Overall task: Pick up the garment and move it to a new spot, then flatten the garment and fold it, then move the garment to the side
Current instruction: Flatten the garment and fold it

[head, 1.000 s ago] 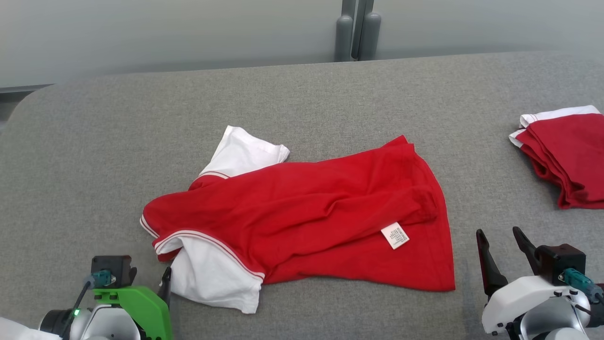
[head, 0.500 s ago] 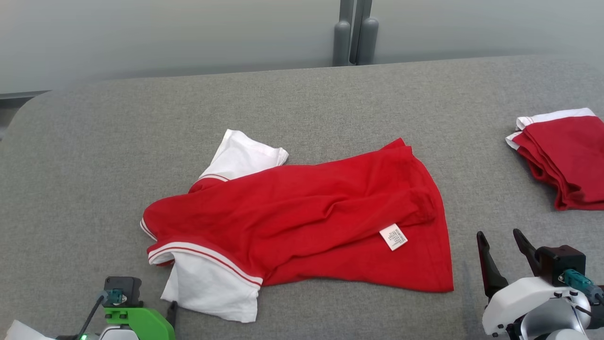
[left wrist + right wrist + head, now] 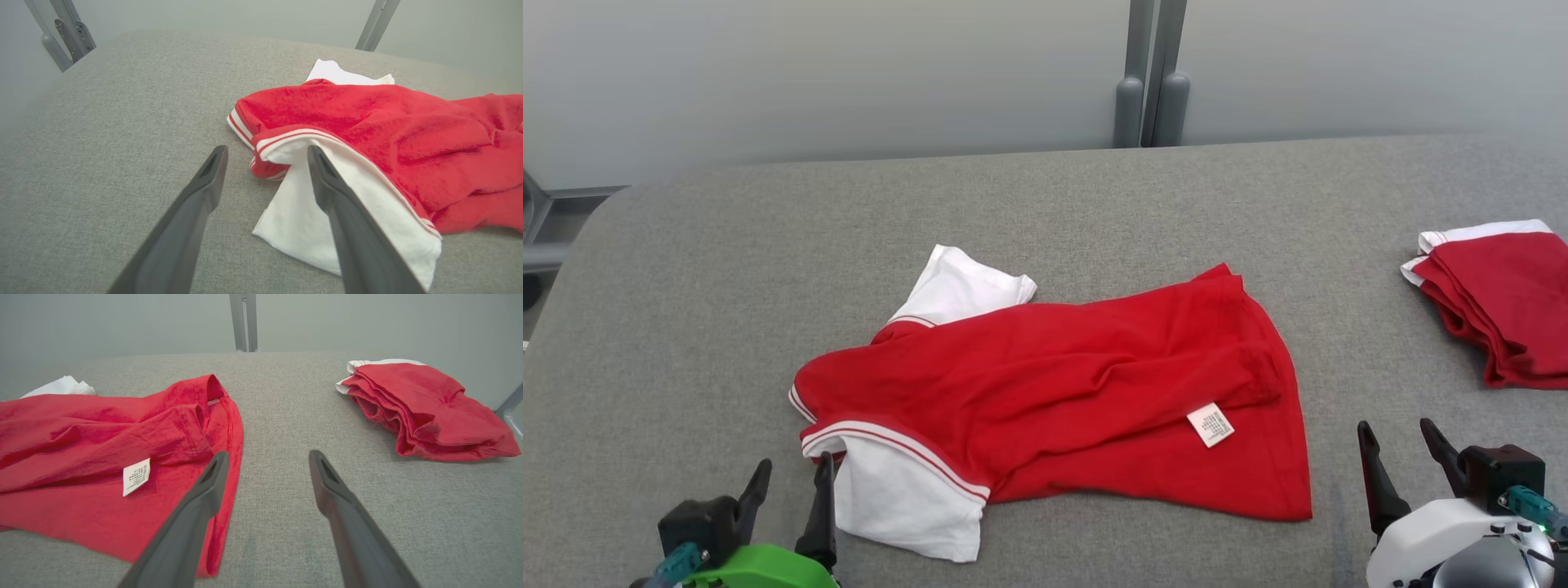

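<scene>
The red cotton shirt with white sleeves (image 3: 1054, 392) lies bunched in the middle of the grey cloth worktop (image 3: 686, 286). A small white label (image 3: 1210, 425) shows on top.

The left claw (image 3: 795, 461) is wide apart and holds nothing. It sits right at the near white sleeve (image 3: 898, 498). In the left wrist view one finger is over the sleeve and the other is over bare worktop. I cannot tell if the finger touches the cloth. The right claw (image 3: 1394, 425) is wide apart too, with nothing in it, just past the shirt's red bottom edge.

I think the job now is to make the shirt flat. To do it well, each claw should pinch only one edge: the left at the striped sleeve edge and the right at the red bottom corner. Then they should pull gently away from each other, low over the worktop, so the wrinkles go. The right claw should stay away from the folded red pile (image 3: 1503, 302) far to the right.

A second ago the left claw was turned sideways and its fingers hardly showed. Now both point up. The camera has moved too. The shirt looks almost the same.
</scene>
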Tool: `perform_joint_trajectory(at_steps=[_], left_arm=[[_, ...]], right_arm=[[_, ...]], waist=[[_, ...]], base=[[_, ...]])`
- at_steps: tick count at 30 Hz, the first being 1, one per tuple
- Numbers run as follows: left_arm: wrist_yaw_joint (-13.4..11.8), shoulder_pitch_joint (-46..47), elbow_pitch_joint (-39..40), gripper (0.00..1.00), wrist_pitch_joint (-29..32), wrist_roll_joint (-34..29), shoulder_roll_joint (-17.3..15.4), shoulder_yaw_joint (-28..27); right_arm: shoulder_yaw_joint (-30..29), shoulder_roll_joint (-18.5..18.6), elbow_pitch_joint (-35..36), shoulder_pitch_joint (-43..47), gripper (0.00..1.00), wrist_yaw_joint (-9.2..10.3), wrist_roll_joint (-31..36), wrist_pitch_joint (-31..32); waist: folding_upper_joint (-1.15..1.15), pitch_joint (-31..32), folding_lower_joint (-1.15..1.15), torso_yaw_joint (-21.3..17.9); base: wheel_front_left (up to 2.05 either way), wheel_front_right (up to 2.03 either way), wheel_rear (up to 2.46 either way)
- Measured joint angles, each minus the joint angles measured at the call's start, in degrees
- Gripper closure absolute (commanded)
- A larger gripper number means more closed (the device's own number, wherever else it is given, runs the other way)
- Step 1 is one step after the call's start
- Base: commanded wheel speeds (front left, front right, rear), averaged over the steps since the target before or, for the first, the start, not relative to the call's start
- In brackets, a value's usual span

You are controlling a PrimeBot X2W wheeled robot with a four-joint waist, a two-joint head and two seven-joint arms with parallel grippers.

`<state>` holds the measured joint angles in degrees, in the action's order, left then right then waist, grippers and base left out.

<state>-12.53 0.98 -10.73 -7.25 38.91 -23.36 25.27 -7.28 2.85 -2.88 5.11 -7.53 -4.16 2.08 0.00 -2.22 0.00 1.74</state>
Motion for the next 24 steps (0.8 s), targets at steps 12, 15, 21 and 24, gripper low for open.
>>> perform_joint_trajectory(at_steps=[12,15,21,24], left_arm=[[6.39,-5.97,5.39,0.0,-7.78,-2.59,6.72,-8.22],[9.46,-8.72,6.9,0.0,-7.79,-5.65,9.22,-11.83],[14.32,-11.85,6.66,0.0,-7.79,-10.4,11.96,-15.4],[16.82,-13.66,5.61,0.0,-7.79,-13.07,13.15,-17.2]], right_arm=[[-0.11,0.0,-1.97,1.59,0.0,0.0,-2.19,-1.01],[0.68,-0.01,-2.87,1.75,0.0,0.0,-2.58,-1.45],[1.49,-0.02,-4.21,3.24,0.0,0.0,-2.96,-2.27],[1.32,-0.02,-4.92,4.28,0.0,0.0,-3.35,-3.26]], waist=[[0.0,3.88,0.0,1.46],[0.0,4.72,0.0,2.01],[0.0,5.64,0.0,2.96],[0.0,6.19,0.0,3.65]], base=[[0.0,0.0,0.0],[0.0,0.0,0.0],[0.0,0.0,0.0],[0.0,0.0,0.0]])
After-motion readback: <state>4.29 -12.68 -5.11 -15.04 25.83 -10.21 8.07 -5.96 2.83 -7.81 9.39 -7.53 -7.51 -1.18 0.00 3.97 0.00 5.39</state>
